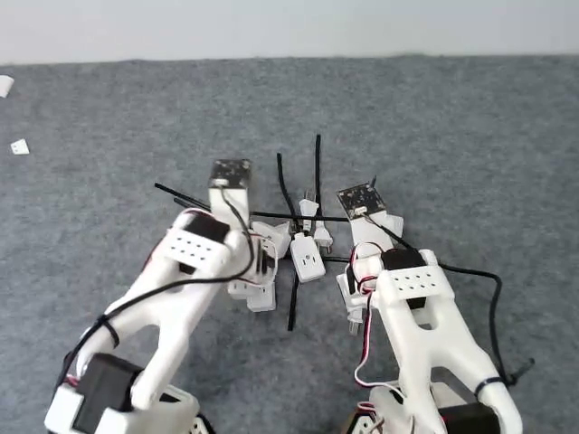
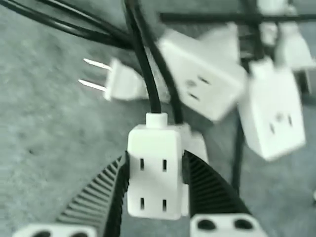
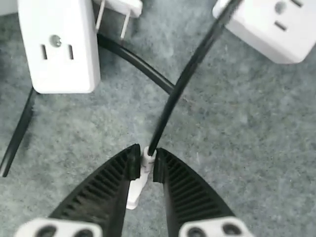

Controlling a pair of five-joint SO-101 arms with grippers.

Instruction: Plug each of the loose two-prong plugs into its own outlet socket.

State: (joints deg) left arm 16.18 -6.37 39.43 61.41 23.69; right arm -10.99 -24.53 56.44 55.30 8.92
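Observation:
In the left wrist view my left gripper (image 2: 154,165) is shut on a white outlet block (image 2: 157,148) with two slot pairs facing the camera and a black cord at its far end. Beyond it a loose two-prong plug (image 2: 121,85) lies on the carpet with bare prongs. My right gripper (image 3: 145,162) is shut on a thin white plug (image 3: 139,183) at the end of a black cord (image 3: 187,74). From above, both grippers (image 1: 258,282) (image 1: 355,303) flank a tangle of white outlets (image 1: 308,258) and plugs (image 1: 309,208).
Two more outlet blocks (image 2: 205,84) (image 2: 274,116) lie past the left gripper. Near the right gripper are an outlet (image 3: 59,47), another outlet (image 3: 276,24) and a plug's prongs (image 3: 116,17). Black cords (image 1: 317,172) cross the grey carpet (image 1: 470,145).

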